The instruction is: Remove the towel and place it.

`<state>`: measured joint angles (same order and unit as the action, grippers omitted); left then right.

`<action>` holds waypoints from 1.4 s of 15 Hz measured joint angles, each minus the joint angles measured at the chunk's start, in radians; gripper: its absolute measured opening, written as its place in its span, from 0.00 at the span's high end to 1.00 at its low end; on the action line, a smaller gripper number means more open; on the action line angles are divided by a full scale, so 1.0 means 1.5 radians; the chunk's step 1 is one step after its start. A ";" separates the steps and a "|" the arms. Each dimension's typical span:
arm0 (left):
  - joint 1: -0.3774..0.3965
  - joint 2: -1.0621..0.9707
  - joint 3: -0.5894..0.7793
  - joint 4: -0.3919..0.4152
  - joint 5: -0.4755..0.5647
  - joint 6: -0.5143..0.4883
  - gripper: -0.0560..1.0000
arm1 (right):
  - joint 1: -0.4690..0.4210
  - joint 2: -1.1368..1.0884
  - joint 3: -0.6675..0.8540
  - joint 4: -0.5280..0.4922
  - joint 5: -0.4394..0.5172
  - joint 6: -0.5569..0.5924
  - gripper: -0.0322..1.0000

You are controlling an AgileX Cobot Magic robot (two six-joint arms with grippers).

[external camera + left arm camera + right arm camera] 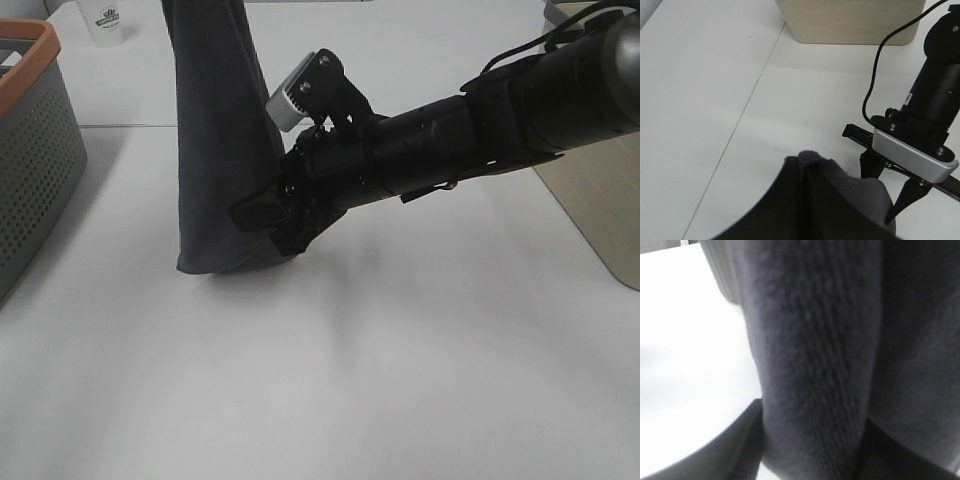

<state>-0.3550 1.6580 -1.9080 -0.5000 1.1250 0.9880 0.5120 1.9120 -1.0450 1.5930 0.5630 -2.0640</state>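
charcoal terry, the towel [215, 150], hangs as a narrow column from above the far edge of the high view. its lower end just touches the white table [400, 380], left of centre.

left gripper [790, 220] is out of the high view. its fingers are pressed together on a bunched upper end of the cloth. that single pinch strings the towel up, so it drapes free for a second hold.

right gripper [265, 225] reaches across from the right to the low part of the hanging cloth. its fingers [747, 440] stand spread, one on each side of a thick fold. the close view is blurred, so can't say whether the pads press the cloth yet.

judgement: a low second grip would let both arms carry the towel rather than drag it.

grey perforated basket [40, 130] with an orange rim sits at the left, well apart from the towel. beige box [600, 210] at the right. which is the drop spot is not evident.
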 joint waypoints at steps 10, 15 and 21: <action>0.000 0.000 0.000 0.005 0.000 -0.003 0.95 | 0.000 -0.009 0.000 -0.151 -0.001 0.080 0.57; 0.000 0.000 0.000 0.005 0.000 -0.017 0.95 | 0.000 -0.009 0.000 0.009 -0.044 0.027 0.48; 0.000 0.000 0.000 0.005 0.000 -0.017 0.95 | 0.000 -0.009 0.000 0.021 -0.126 0.007 0.47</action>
<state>-0.3550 1.6580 -1.9080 -0.4930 1.1250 0.9620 0.5120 1.8980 -1.0450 1.6240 0.3740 -2.0540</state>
